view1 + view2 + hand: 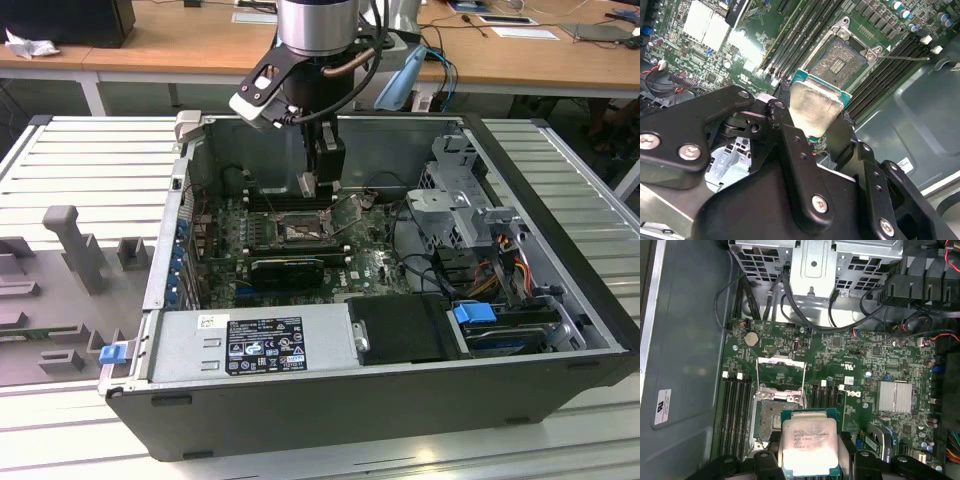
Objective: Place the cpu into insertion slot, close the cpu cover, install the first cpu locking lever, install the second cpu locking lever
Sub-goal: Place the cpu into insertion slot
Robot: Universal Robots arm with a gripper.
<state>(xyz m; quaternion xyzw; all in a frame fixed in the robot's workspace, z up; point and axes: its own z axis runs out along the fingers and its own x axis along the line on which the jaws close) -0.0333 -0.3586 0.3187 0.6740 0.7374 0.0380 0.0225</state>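
gripper (812,130), jaws pinching the cpu (810,445), hangs above the insertion slot (771,421), cpu cover (780,371) seemingly open.

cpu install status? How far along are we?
Nothing is finished yet. In hand: the pincer grips the cpu, held clear of the insertion slot, not seated. Left: the cpu cover is flipped open and a locking lever sticks out unlatched, so seating, closing and both levers remain.

Robotics lab workbench.
An open computer case (400,400) sits under the gripper (312,185) on a slatted metal table (90,150); beyond the gripper, wooden desks (170,50) carry papers (525,32).
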